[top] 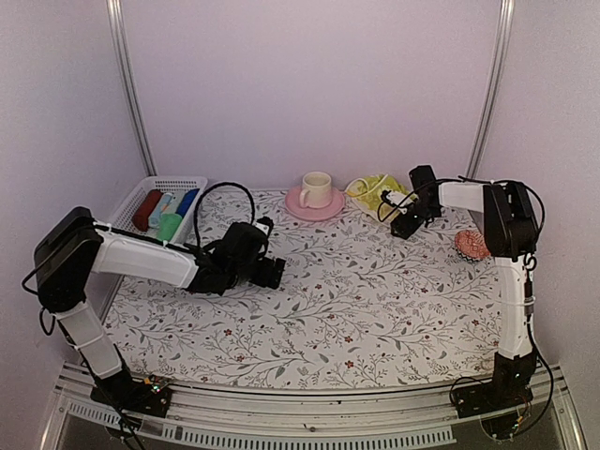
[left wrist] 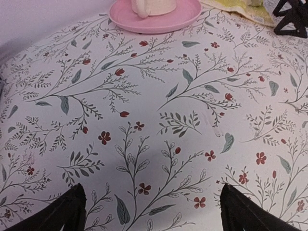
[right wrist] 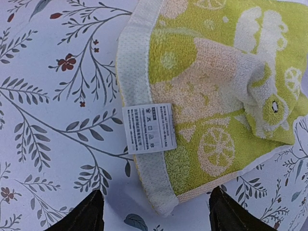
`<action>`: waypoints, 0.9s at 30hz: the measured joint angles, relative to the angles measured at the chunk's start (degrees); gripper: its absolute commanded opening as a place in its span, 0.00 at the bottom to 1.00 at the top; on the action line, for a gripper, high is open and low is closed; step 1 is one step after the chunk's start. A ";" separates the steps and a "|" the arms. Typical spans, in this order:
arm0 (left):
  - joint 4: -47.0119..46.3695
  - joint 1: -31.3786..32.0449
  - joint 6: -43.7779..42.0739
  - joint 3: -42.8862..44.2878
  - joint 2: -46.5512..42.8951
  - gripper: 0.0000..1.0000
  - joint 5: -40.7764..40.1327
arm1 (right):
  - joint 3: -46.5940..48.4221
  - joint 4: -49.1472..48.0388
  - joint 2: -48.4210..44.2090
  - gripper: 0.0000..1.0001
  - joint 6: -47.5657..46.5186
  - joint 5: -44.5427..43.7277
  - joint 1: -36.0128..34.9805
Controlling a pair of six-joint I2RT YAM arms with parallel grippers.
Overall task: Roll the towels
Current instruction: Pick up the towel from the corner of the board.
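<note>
A pale yellow towel with green lemon prints lies crumpled at the back right of the table. In the right wrist view the towel shows a white hem and a care label. My right gripper hovers over the towel's near corner. That gripper is open, and its dark fingertips stand either side of the corner without touching it. A green cloth roll lies in the white basket. My left gripper is open over bare tablecloth at centre left, and in its own view nothing is between the fingers.
The white basket at the back left also holds dark red and blue rolls. A pink saucer with a cream cup stands at the back middle. A red patterned object lies beside the right arm. Walls close in the sides and back.
</note>
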State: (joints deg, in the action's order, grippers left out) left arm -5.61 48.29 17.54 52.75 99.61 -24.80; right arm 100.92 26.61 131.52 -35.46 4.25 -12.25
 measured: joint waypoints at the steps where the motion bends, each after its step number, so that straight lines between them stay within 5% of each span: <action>1: -0.35 0.00 0.02 -0.35 -0.70 0.97 0.13 | 0.24 0.39 0.39 0.74 0.07 0.76 0.26; 13: -3.56 0.00 0.00 -2.43 -4.20 0.97 0.13 | 4.52 3.54 3.96 0.46 1.40 7.80 2.21; 16: -3.89 0.00 0.00 -2.73 -4.52 0.97 0.13 | 5.05 4.00 4.39 0.31 1.55 9.01 2.43; 19: -4.22 0.00 -0.02 -3.04 -4.61 0.97 0.15 | 5.64 4.46 4.83 0.05 1.64 10.27 2.54; 27: -4.72 0.00 0.00 -3.10 -4.87 0.97 0.52 | 6.05 5.44 4.85 0.02 1.38 11.85 2.82</action>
State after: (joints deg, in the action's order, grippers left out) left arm -10.33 48.29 17.54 49.65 94.74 -24.27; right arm 106.98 32.05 136.38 -34.09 16.10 -9.43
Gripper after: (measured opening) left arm 0.973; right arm 0.034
